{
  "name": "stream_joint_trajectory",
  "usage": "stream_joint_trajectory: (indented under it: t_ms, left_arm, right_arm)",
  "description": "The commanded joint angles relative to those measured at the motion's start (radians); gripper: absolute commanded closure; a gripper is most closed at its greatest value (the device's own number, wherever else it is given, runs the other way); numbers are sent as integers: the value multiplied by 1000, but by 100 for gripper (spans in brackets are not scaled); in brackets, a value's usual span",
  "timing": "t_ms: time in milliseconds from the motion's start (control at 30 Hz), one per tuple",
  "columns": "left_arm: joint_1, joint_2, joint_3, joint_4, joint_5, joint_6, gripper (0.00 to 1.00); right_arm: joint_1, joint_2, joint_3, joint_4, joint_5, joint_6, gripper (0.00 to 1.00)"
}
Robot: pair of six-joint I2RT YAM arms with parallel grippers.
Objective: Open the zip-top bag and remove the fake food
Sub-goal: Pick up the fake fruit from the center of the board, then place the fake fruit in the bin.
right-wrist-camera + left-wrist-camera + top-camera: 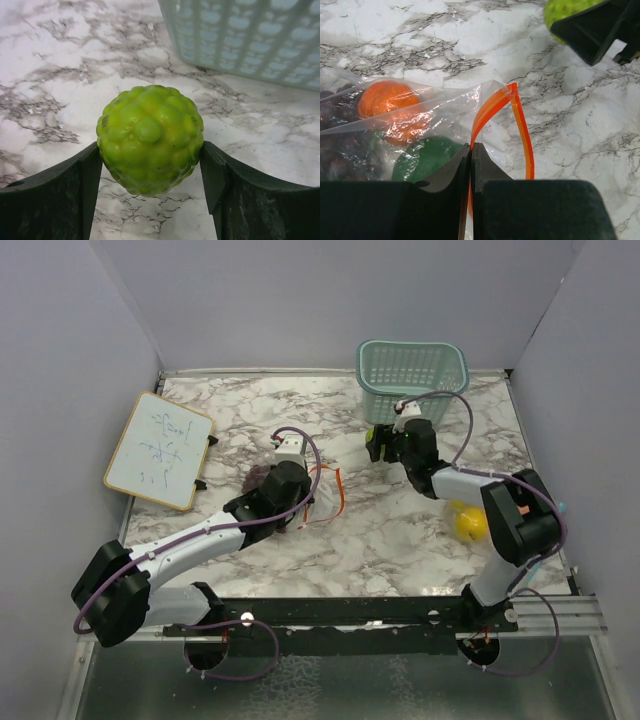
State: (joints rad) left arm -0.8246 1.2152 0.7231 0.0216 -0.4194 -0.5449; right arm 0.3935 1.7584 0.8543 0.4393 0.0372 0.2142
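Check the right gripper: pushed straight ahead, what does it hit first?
The lime, already between the fingers of the right gripper. Past it, bare marble table, then the teal basket slightly right; depth unclear.

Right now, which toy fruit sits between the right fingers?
The bumpy lime-green fruit, touching both right fingers. The orange and dark green piece lie inside the zip-top bag; the yellow fruit lies inside another clear bag.

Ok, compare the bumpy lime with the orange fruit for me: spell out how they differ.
The bumpy lime is outside the zip-top bag; the orange fruit lies inside it. The right gripper holds the bumpy lime by both sides; no gripper touches the orange fruit. The bumpy lime is yellow-green and knobbly; the orange fruit is orange and looks smoother. Both are roundish toy fruits.
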Motion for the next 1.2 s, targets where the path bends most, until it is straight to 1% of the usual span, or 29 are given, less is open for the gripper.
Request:
stream_joint_trajectory:
  t_ms: [0, 67, 133, 233, 367, 533, 633, 700, 800, 900, 933, 1000, 1100, 1167]
  left_arm:
    - [5, -17, -8, -2, -28, 11, 92]
    - [8, -13, -10, 3, -25, 10, 92]
    - [7, -5, -9, 7, -17, 7, 92]
    - [9, 4, -5, 14, -8, 3, 92]
    - [9, -1, -1, 15, 1, 0, 92]
    - [8, -12, -3, 3, 5, -4, 92]
    - [10, -15, -5, -13, -1, -3, 92]
    - [10, -22, -9, -19, -3, -1, 92]
    - [11, -30, -11, -28, -12, 3, 92]
    - [11, -33, -17, -27, -23, 4, 92]
    - [12, -31, -17, -22, -22, 6, 92]
    - [13, -22, -16, -18, -19, 8, 91]
    - [13, -6, -10, -5, -11, 7, 92]
    - [15, 2, -6, 5, -5, 8, 92]
  right_arm:
    - [4, -174, -6, -39, 44, -39, 38]
    - [2, -231, 19, -76, 34, -45, 38]
    - [2, -264, 92, -134, 48, -64, 37]
    - [-16, -251, 225, -210, 66, -91, 36]
    - [-64, -124, 449, -308, 65, -88, 35]
    - [-103, 109, 724, -412, 51, -84, 34]
    - [-105, 241, 909, -542, 85, -80, 24]
    - [-105, 286, 967, -576, 105, -78, 16]
    - [-105, 282, 964, -571, 147, -64, 5]
    - [-105, 203, 853, -492, 182, -57, 0]
    - [-105, 169, 804, -464, 180, -56, 0]
    - [-105, 89, 707, -417, 146, -55, 0]
    - [-102, -57, 523, -332, 43, -36, 5]
    - [-96, -156, 379, -262, -37, -16, 14]
